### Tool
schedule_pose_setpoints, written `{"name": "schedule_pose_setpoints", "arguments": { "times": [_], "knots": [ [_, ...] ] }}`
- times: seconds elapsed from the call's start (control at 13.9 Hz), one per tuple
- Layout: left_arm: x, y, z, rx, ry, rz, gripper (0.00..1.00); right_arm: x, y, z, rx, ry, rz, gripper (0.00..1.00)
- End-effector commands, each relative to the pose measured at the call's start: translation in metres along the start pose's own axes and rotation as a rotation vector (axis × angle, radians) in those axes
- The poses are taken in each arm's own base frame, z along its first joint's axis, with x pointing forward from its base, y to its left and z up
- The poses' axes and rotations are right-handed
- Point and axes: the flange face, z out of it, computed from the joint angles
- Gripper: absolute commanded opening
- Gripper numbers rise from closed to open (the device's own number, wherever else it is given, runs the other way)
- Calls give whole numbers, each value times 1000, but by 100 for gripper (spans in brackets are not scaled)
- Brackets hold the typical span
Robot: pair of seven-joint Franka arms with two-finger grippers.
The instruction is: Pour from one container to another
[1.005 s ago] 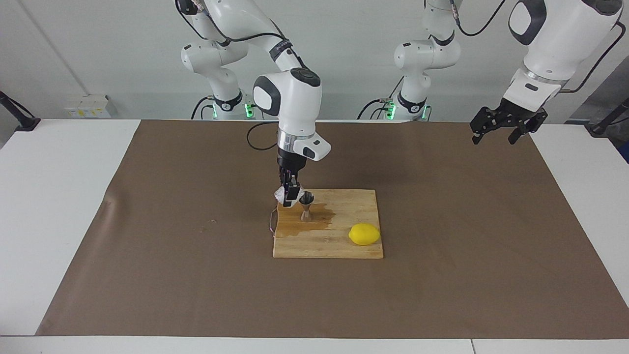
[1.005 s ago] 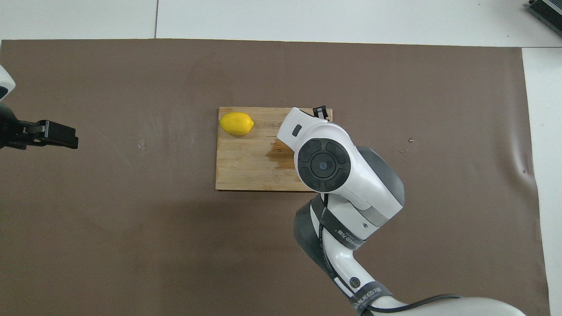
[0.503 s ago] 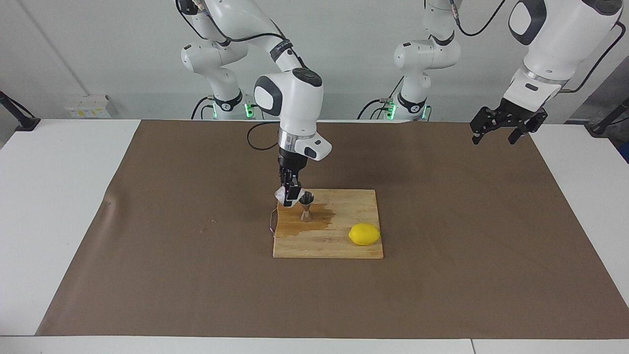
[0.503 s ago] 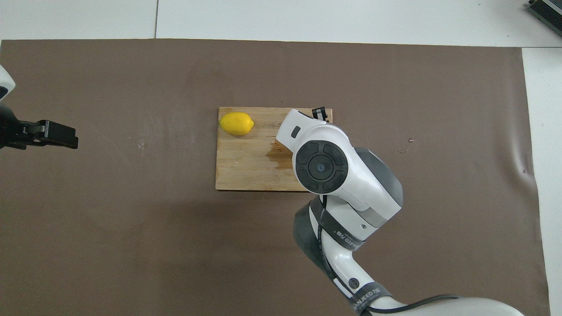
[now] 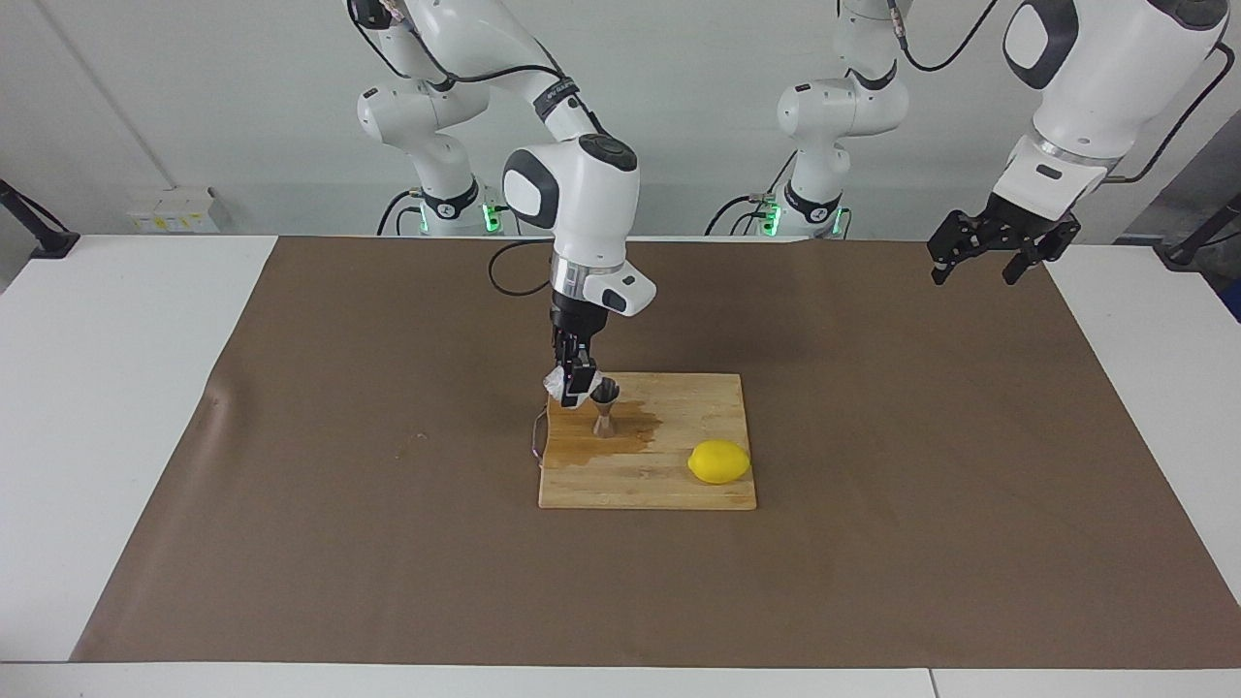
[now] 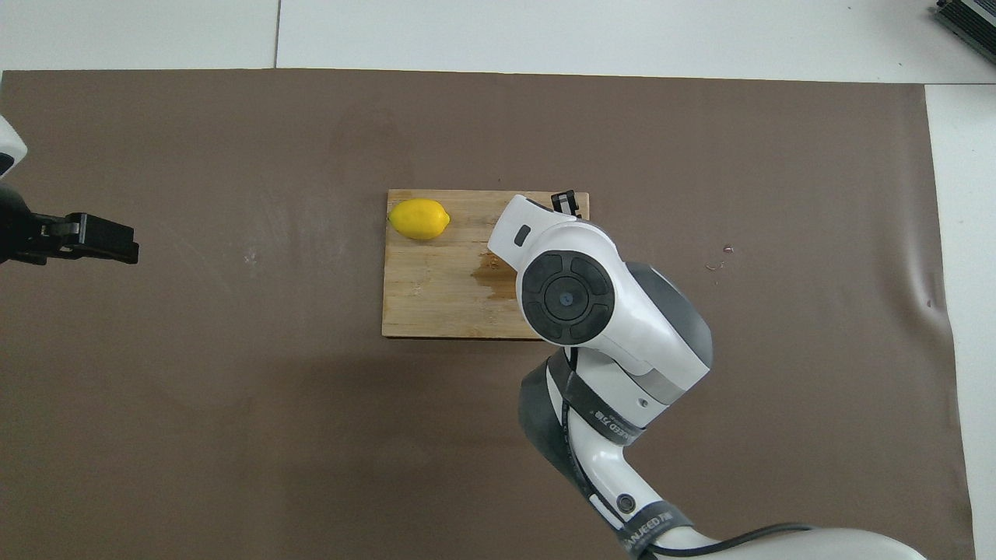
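Item, right gripper (image 5: 576, 380): I have it hanging over the corner of the cutting board (image 5: 679, 485) that lies nearest the robots and toward the right arm's end, its fingers clamped on the glass cup (image 5: 556, 385), which is tipped with its mouth toward the jigger. Item, jigger (image 5: 605, 409): upright on that same part of the board, its upper cone just beside and a little below the cup's lip; I cannot tell whether the two touch. Item, dark wet stain (image 5: 620, 438): spread over the wood around the jigger's foot and toward the board's edge, so I judge some liquid has already missed the cone. Item, lemon (image 5: 719, 461): on the board, farther from the robots, well apart from the pour. Item, left gripper (image 5: 986, 254): waiting in the air over the mat (image 5: 291, 485) at the left arm's end, fingers spread, holding nothing. Risks as I read them: the jigger's mouth is narrow and the cup's lip sits off to one side, so further tilting could send more liquid onto the board; a sideways nudge from the cup or a finger could topple the light, narrow-waisted jigger; wet wood under it makes sliding likelier; in the overhead view the wrist hides both vessels, so I must judge alignment from the facing view alone.
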Motion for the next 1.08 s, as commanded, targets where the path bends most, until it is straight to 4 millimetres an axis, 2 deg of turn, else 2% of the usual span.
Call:
{"name": "schedule_pose_setpoints", "arguments": {
  "times": [0.0,0.72,1.01],
  "knots": [
    [-8,-3,-5,19,-4,8,100,0,-2,-2,-16,-18,6,46],
    [-8,-3,-4,19,-6,8,100,0,0,-6,-17,5,44,46],
    [-8,-3,-5,19,-4,8,100,-9,4,-14,-8,49,96,47]
  ]
}}
